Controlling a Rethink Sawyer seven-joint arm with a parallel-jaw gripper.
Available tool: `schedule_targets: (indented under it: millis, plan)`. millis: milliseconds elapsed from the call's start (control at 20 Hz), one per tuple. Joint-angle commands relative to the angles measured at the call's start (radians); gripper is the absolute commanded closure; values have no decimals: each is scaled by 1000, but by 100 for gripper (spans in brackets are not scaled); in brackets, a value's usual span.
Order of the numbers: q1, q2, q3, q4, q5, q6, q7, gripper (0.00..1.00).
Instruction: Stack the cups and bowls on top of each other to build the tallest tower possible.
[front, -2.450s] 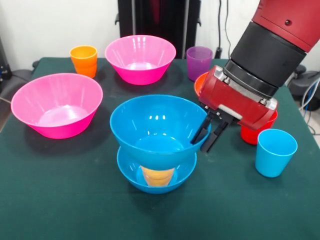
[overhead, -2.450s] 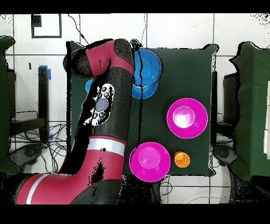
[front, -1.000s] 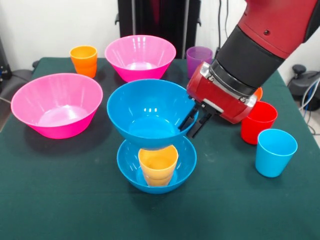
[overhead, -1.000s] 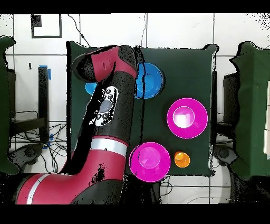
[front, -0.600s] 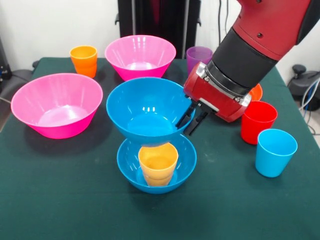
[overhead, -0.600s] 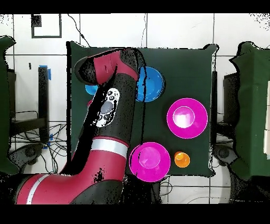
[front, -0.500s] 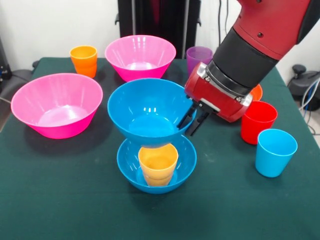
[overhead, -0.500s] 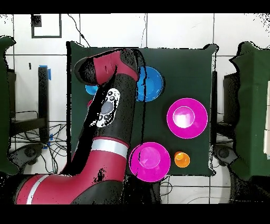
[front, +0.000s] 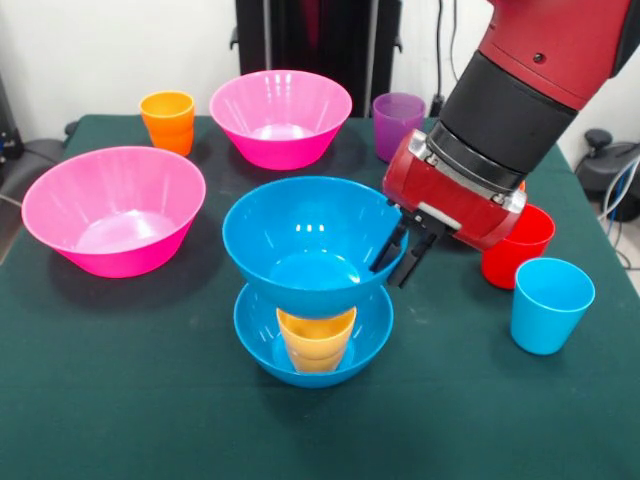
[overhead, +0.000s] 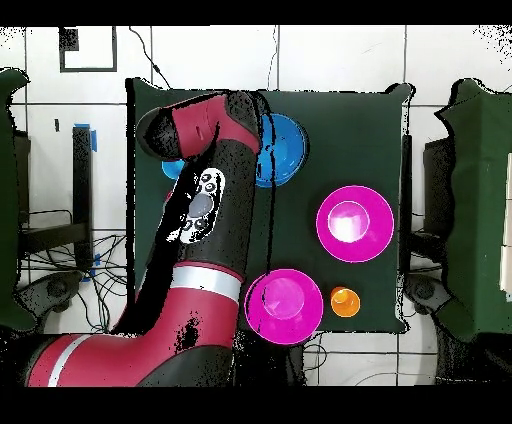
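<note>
Gripper pinched nearly closed on the right rim of the upper blue bowl, one finger inside the rim, one outside. That bowl sits slightly tilted just over the yellow cup, contact not clear; the cup stands upright inside the lower blue bowl on the green bench. Light blue cup and red cup stand to the right, near the arm; two pink bowls, orange cup and purple cup are well apart from the stack.
</note>
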Motion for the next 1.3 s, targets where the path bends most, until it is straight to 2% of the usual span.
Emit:
schedule_targets:
  millis: [50,550,800,1100,1300]
  plan:
    - [20,3,101,29,-20,-56,-10,100]
    - [-7,-1,132,82,22,-35,-8,100]
    - [-9,8,129,77,15,-46,-2,100]
    - [-1,6,120,109,1,-113,33,100]
    - [17,19,88,96,-13,-90,50,100]
